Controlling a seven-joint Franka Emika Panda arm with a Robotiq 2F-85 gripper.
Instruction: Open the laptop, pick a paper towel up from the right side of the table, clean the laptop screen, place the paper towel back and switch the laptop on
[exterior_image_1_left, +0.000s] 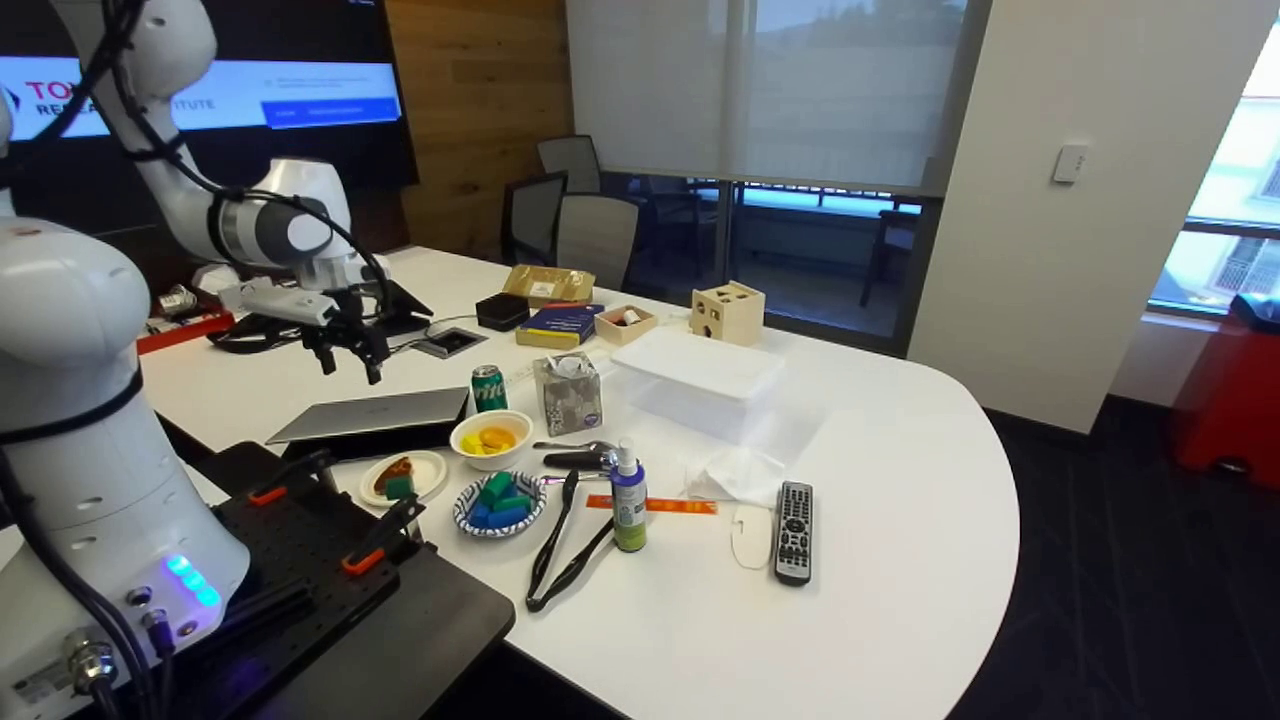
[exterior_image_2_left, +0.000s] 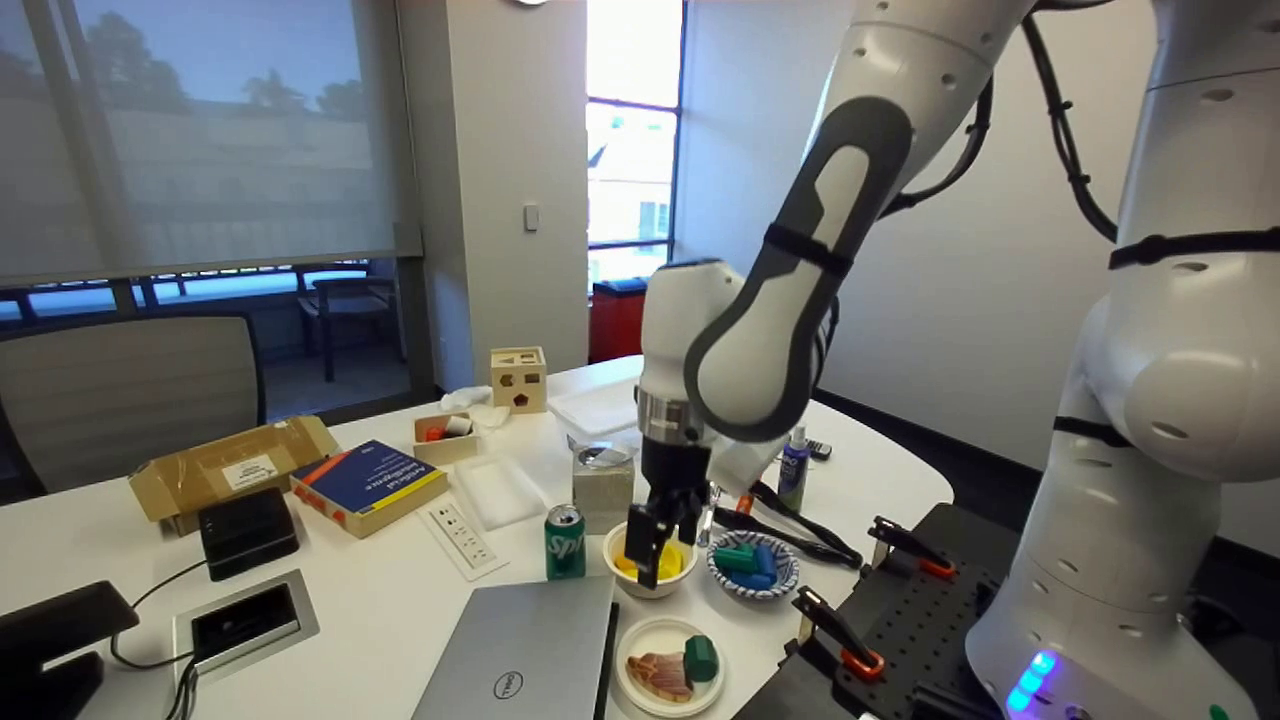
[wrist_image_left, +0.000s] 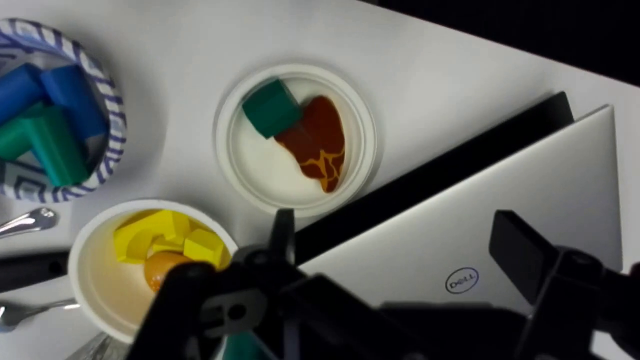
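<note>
The laptop (exterior_image_1_left: 380, 412) lies on the white table (exterior_image_1_left: 880, 600) near the robot base. Its silver lid is slightly raised; a black strip of the base shows along one edge in the wrist view (wrist_image_left: 400, 250). The lid also shows in an exterior view (exterior_image_2_left: 530, 640). The laptop screen is hidden under the lid. A crumpled white sheet, likely the paper towel (exterior_image_1_left: 738, 474), lies near the remote. My gripper (exterior_image_1_left: 350, 365) is open and empty above the laptop. In the wrist view its fingertips (wrist_image_left: 395, 220) stand apart over the lid, one near the plate.
Beside the laptop are a plate (wrist_image_left: 255, 170) with toy food, a white bowl (wrist_image_left: 82, 270), a patterned bowl (wrist_image_left: 117, 130) and a green can (exterior_image_2_left: 566, 545). Further off stand a tissue box (exterior_image_1_left: 570, 400), spray bottle (exterior_image_1_left: 629, 505), tongs (exterior_image_1_left: 570, 570), remote (exterior_image_1_left: 795, 535) and plastic box (exterior_image_1_left: 700, 370).
</note>
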